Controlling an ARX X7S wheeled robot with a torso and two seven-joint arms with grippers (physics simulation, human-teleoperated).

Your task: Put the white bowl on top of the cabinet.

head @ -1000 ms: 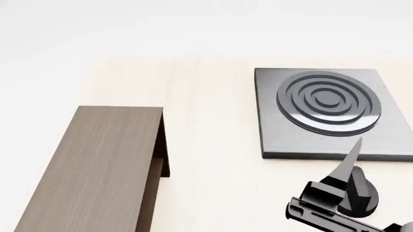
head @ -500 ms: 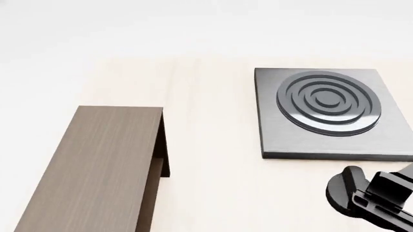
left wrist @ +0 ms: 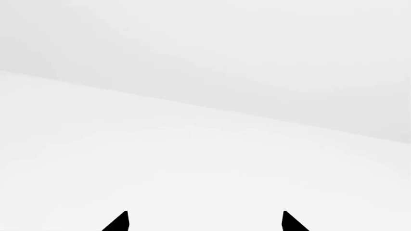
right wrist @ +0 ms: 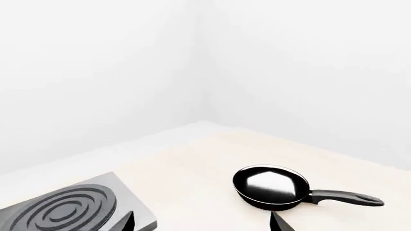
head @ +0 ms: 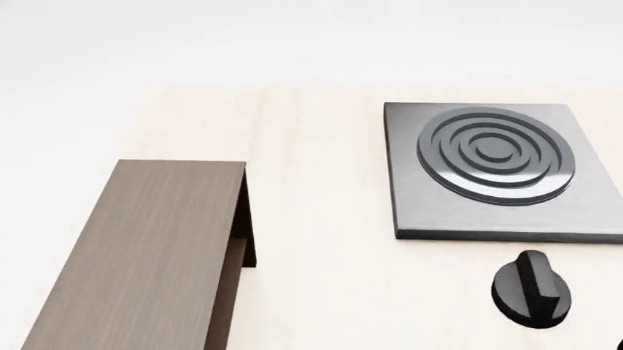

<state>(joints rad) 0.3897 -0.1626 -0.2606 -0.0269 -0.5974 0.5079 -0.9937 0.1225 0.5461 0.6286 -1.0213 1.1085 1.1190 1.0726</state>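
- The cabinet (head: 146,255) lay along the pale wooden surface (head: 322,219) at about 8 o'clock in the head view, a long brown-grey wood-grain box with a flat top and a darker recessed side facing the stove plate.
- Nothing rested on the cabinet's top.
- The white bowl did not show in any of the three views, so I could not tell where it stood.
- The grey stove plate (head: 409,211) sat at about 2 o'clock, well apart from the cabinet, with raised concentric rings (head: 494,154) on it.
- A black knob (head: 530,289) lay on the surface just beside the plate's near edge, at about 5 o'clock.
- In the right wrist view, a black frying pan (right wrist: 270,186) rested on the surface, its handle (right wrist: 347,197) pointing away from the stove plate (right wrist: 70,209), which showed at that picture's lower corner, apart from the pan.
- The right gripper (right wrist: 202,222) showed only two dark tips at the frame's edge, spread wide with nothing between them: jaws released.
- The left gripper (left wrist: 205,222) likewise showed two black tips set wide apart, facing plain white background: jaws released and holding nothing.
- Neither gripper could be made out in the head view.
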